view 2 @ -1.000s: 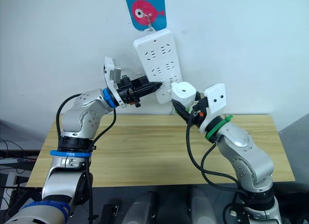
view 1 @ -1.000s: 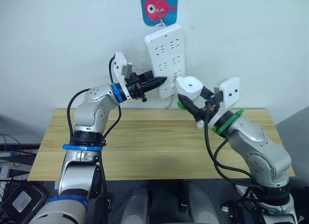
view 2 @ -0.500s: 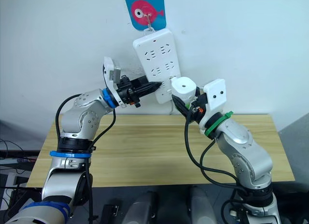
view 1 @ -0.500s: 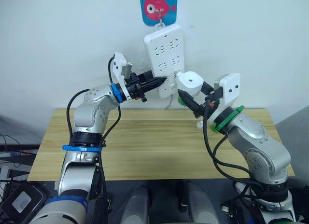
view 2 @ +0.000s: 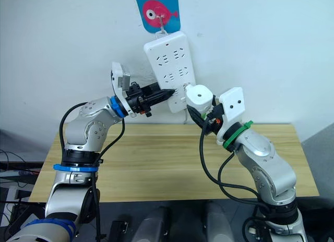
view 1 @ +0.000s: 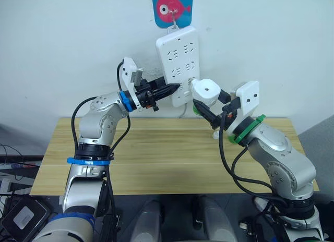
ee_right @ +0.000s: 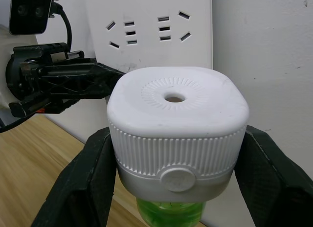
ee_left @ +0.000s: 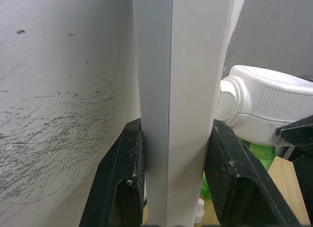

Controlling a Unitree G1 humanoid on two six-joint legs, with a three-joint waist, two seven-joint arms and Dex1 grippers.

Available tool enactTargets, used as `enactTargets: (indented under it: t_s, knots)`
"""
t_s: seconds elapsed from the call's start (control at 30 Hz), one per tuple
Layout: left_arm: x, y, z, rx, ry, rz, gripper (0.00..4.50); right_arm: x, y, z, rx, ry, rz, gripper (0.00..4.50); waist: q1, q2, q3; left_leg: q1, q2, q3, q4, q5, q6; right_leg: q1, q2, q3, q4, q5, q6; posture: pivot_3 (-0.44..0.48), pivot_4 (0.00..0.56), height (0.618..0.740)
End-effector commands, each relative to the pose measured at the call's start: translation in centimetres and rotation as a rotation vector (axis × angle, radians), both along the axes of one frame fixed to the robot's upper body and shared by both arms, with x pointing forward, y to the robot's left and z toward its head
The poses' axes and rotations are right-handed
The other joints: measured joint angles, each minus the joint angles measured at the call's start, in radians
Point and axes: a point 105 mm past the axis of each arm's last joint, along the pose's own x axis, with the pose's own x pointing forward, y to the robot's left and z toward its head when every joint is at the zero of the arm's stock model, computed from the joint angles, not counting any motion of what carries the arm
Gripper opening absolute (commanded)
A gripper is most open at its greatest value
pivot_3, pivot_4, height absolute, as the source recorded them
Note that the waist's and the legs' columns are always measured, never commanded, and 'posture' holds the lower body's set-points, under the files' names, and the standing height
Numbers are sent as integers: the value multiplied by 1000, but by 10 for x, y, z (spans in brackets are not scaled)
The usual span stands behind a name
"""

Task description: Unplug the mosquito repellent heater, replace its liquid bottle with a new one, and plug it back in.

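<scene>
Left end effector [ee_left: 172,178] clamps the edge of the white power strip [ee_left: 181,90], fingers [ee_left: 122,183] touching both sides. The mosquito repellent heater [ee_left: 266,112] sits just beside the strip, above green liquid.

Head cameras look forward and down over the counter [view 1: 156,153] at the wall-hung power strip [view 1: 179,64]; wrist cameras sit close against that same strip.

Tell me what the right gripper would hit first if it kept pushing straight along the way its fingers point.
The right gripper, shut on the repellent heater, points at the power strip on the wall. The heater would probably meet the strip's lower face first, beside the left gripper clamping the strip's edge. The remaining gap is unclear.
</scene>
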Motion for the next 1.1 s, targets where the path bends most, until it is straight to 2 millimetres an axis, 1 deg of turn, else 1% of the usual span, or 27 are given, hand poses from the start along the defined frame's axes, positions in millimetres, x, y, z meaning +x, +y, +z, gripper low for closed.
enactTargets:
  t_s: [0.03, 0.4, 0.77, 0.97, 1.1]
  knots:
    - [-9, -7, 5, 5, -35, -45, 1295, -9, 0, 10, 20, -37, 17, 3054, 0, 0, 0, 0, 0, 0, 0, 0, 0, 0, 0, 0, 0, 0, 0, -18, 232, 740]
    - [-9, -7, 5, 6, -35, -43, 1295, -7, 1, 18, 23, -36, 12, 3054, 0, 0, 0, 0, 0, 0, 0, 0, 0, 0, 0, 0, 0, 0, 0, -19, 238, 740]
    - [-9, -8, 4, 9, -37, -40, 1295, 2, 5, 12, -21, -32, -10, 3054, -1, 0, 0, 0, 0, 0, 0, 0, 0, 0, 0, 0, 0, 0, 0, -17, 244, 740]
    - [-8, -8, 3, 11, -41, -40, 1295, 5, 12, 14, -10, -19, -1, 3054, -1, 0, 0, 0, 0, 1, 0, 0, 0, 0, 0, 0, 0, 0, 0, -16, 250, 740]
    - [-8, -9, 3, 10, -43, -42, 1295, 6, 21, 17, 52, 9, 16, 3054, -2, 0, 0, 0, 1, 1, 1, 0, 0, 0, 0, 0, 1, 0, 0, -17, 251, 740]
